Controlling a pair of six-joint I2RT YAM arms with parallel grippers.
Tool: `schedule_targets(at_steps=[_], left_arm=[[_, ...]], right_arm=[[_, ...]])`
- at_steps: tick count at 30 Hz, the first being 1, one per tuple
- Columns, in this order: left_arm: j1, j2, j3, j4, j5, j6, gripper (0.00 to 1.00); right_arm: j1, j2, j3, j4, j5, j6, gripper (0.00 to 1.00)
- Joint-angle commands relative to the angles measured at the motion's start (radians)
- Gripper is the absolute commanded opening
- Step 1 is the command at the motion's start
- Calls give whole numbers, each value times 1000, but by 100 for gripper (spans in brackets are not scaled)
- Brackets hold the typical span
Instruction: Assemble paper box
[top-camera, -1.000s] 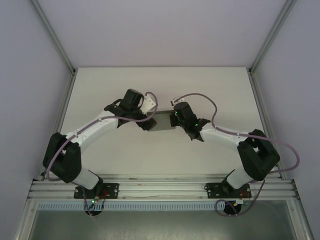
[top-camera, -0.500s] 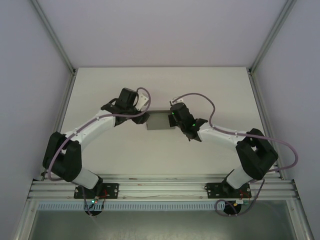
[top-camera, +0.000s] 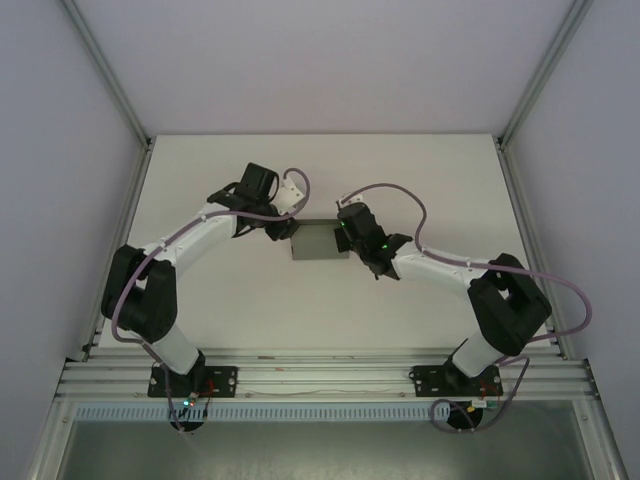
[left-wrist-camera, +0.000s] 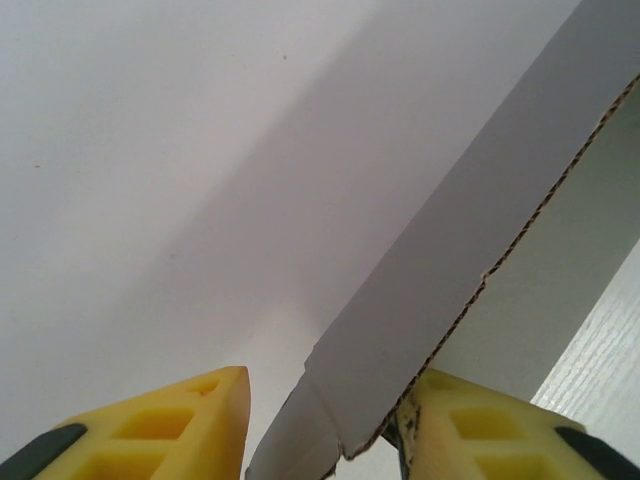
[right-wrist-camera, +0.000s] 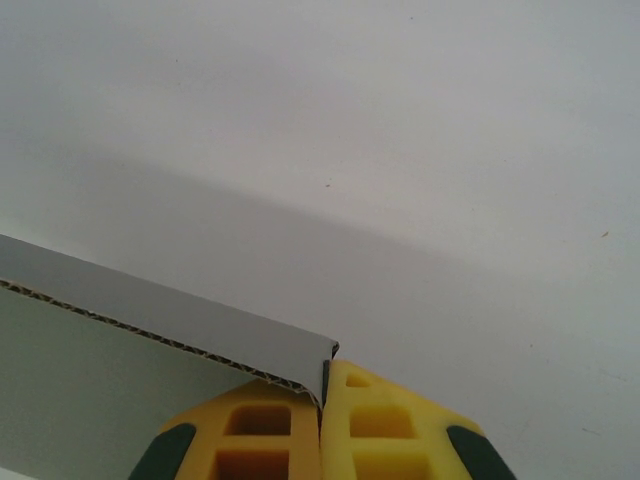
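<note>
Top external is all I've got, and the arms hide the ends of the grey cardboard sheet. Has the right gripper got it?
Observer: Yes. Right gripper has its yellow fingers shut on a corner of the grey corrugated cardboard sheet.
Operator: Left?
Observer: Left gripper isn't closed. The sheet's other corner sits between its yellow pads, close beside one, with a clear gap to the other.

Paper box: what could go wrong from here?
1. The right hand is shut on just a corner of the paper box; the thin cardboard could slip out or crease.
2. In the left hand, the box edge lies against one finger with a gap to the other; closing may shove or bend it instead of clamping it.
</note>
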Motion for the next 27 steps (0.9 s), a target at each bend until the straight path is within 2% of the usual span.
schedule_targets(at_steps=[1,5,7,9,15,19,23,27], left_arm=[[1,7,32,-49,26,19,37],[0,-13,13,-45,11,-5,27],[1,-27,-5,-29,3,-21,14],[0,-43,-17,-18,13,-38,7],[-5,-87,-47,37,18,-212,3],[-15,-126,-84,64,20,-459,3],[-19,-154,-129,82,106,-642,1],[-17,-162,-93,-15,35,-730,0]], right_arm=[[13,39,-72,-122,-19,-30,0],[13,45,-66,-139,-15,-19,0],[14,45,-66,-141,-12,-18,0],[14,40,-65,-145,-6,-19,0],[48,41,-73,-140,119,-28,0],[96,52,-70,-138,245,-11,0],[128,63,-83,-124,277,-7,0],[142,68,-100,-101,285,-4,0]])
